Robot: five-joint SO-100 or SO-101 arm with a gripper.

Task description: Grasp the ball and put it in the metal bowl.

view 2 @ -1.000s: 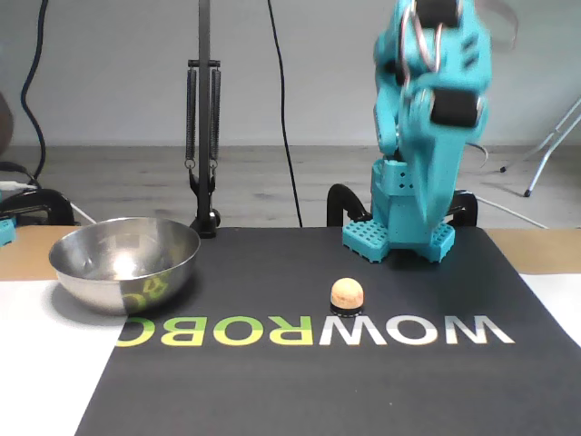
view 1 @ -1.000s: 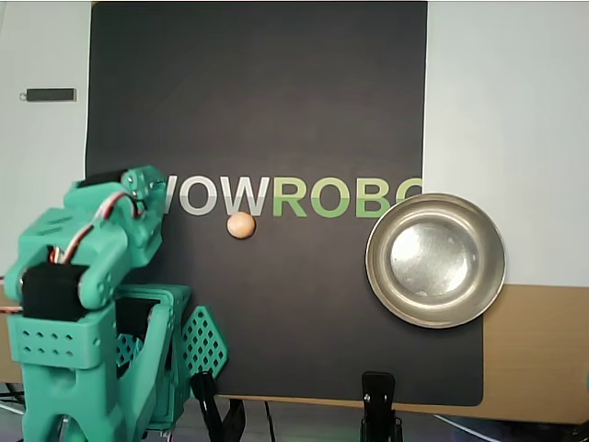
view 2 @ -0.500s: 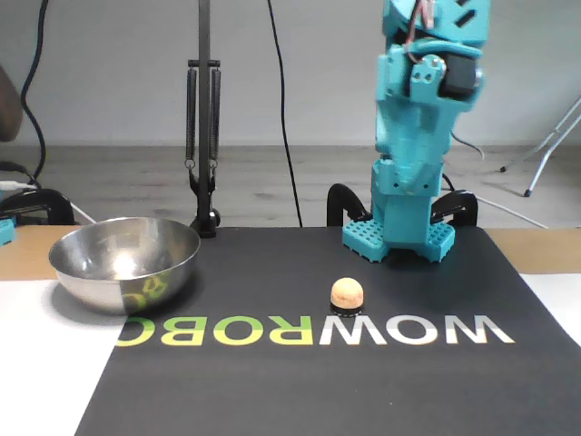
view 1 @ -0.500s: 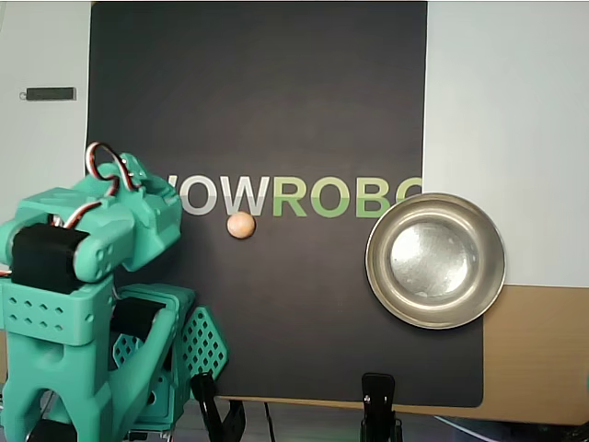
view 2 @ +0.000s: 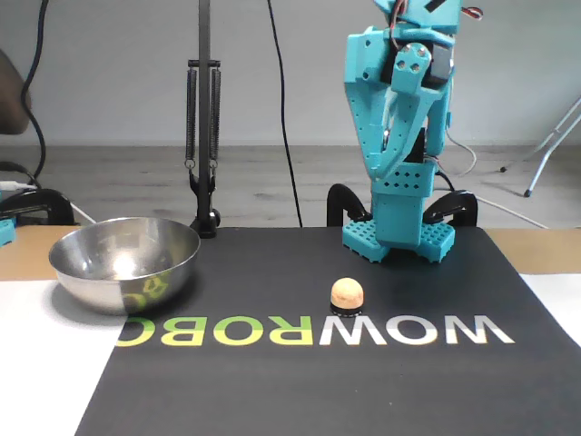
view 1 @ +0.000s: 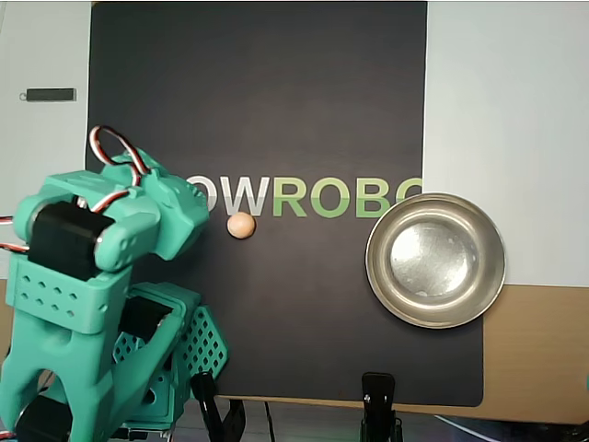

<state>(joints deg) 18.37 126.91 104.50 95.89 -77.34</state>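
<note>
Gripper (view 1: 189, 216) raised, empty, jaws shut, aimed toward ball (view 1: 241, 226) for coming grasp. Ball just right of it in overhead view, free on black mat (view 1: 276, 92). Metal bowl (view 1: 436, 261) farther right, empty, awaiting drop.

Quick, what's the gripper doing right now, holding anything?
Gripper: shut, raised over the table. It holds nothing: the ball lies free on the mat.
</note>
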